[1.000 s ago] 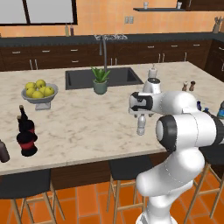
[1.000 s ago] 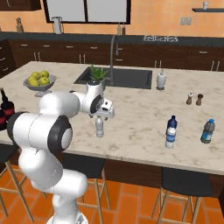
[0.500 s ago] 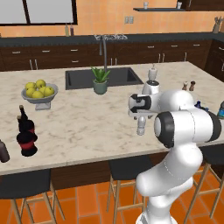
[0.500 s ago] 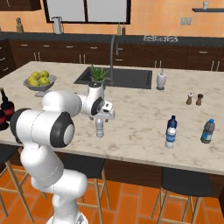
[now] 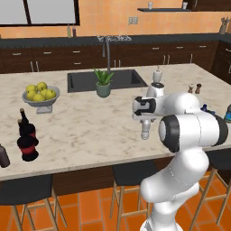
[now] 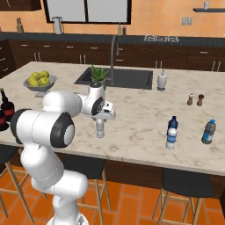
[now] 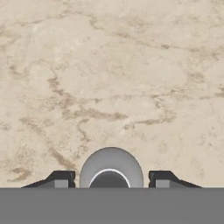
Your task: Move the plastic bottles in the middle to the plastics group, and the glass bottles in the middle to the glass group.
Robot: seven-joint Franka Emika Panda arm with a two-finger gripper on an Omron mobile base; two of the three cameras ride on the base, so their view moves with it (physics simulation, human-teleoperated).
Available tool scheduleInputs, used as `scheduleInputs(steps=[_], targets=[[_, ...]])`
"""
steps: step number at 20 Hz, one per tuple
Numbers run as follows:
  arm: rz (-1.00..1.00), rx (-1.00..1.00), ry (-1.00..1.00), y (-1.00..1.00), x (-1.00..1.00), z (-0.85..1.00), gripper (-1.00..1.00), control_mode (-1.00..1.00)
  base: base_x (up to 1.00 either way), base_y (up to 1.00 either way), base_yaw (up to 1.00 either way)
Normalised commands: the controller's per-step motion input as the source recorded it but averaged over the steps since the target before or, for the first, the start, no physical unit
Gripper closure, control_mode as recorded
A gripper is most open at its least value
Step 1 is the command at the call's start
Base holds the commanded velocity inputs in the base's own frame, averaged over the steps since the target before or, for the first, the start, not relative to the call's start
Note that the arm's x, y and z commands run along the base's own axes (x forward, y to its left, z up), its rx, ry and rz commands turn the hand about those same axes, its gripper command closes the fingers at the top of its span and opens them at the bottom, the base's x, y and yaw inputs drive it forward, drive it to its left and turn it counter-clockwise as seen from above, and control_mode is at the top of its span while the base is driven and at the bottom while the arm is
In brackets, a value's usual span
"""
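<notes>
Directly over plain water bottle [image 7: 111, 168], pincer [image 7: 110, 179] spread wide, fingertips [image 7: 61, 178] clear of it

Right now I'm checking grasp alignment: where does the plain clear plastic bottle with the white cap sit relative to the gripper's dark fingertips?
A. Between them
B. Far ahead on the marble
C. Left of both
A: the hand view shows the bottle between the gripper fingertips.

The plain bottle [image 6: 100, 128] stands upright mid-worktop [image 6: 140, 110] directly under the claw [image 7: 109, 177], its round top [image 7: 111, 168] between the tips. The blue-labelled bottle [image 6: 171, 133] stands upright near the front edge, the teal bottle [image 6: 208, 132] beside it. Two black red-banded bottles [image 5: 26, 136] stand close together at the far left, with a brown bottle [image 5: 3, 156] beside them.
</notes>
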Motion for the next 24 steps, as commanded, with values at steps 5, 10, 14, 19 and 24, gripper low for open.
scheduleInputs(steps=[5, 10, 14, 19, 24], targets=[[0.00, 0.00, -0.01, -0.04, -0.01, 0.02, 1.00, -1.00, 0.00, 0.00, 0.00], [0.00, 0.00, 0.00, -0.27, -0.02, 0.47, 1.00, -1.00, 0.00, 0.00, 0.00], [-0.02, 0.00, 0.00, -0.87, 0.00, 0.42, 1.00, -1.00, 0.00, 0.00, 0.00], [-0.12, 0.00, 0.00, -1.00, 0.04, 0.10, 1.00, -1.00, 0.00, 0.00, 0.00], [-0.17, 0.00, 0.00, -1.00, 0.07, 0.02, 1.00, -1.00, 0.00, 0.00, 0.00]])
